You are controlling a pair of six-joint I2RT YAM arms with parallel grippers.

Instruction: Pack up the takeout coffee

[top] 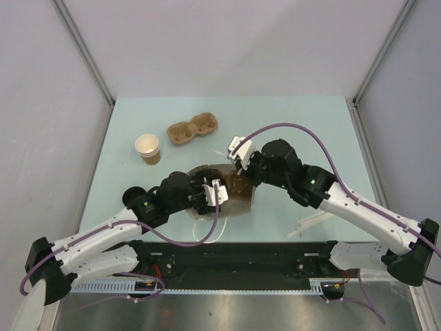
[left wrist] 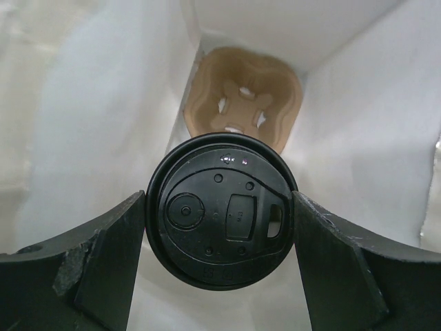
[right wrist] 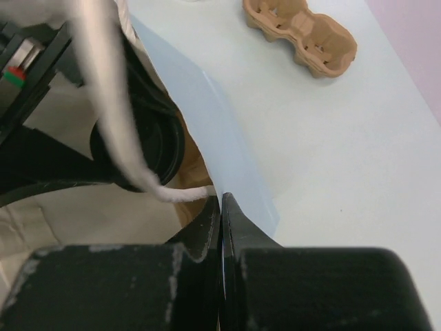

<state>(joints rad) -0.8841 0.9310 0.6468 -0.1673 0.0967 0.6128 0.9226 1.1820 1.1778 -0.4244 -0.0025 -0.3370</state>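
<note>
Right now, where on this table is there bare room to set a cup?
Bare: far right of the table, between the carrier and the right edge; the far-left corner behind the lidless cup. Crowded: the centre, where the left gripper holds the takeout coffee inside the bag and the right gripper pinches its rim.

Glossy blk plastic coffee lid (left wrist: 220,210); matt pulp tray (left wrist: 242,103); smooth paper bag (right wrist: 227,145).

The bag (top: 242,200) sits mid-table (top: 310,124); the lidless cup (top: 147,148) stands at its ten o'clock, a cup carrier (top: 193,129) at eleven; inside the bag, the takeout coffee (left wrist: 220,224) sits between the left gripper (left wrist: 219,212) fingers, above a second carrier (left wrist: 244,100); the right gripper (right wrist: 222,207) pinches the bag's one-o'clock rim.
</note>
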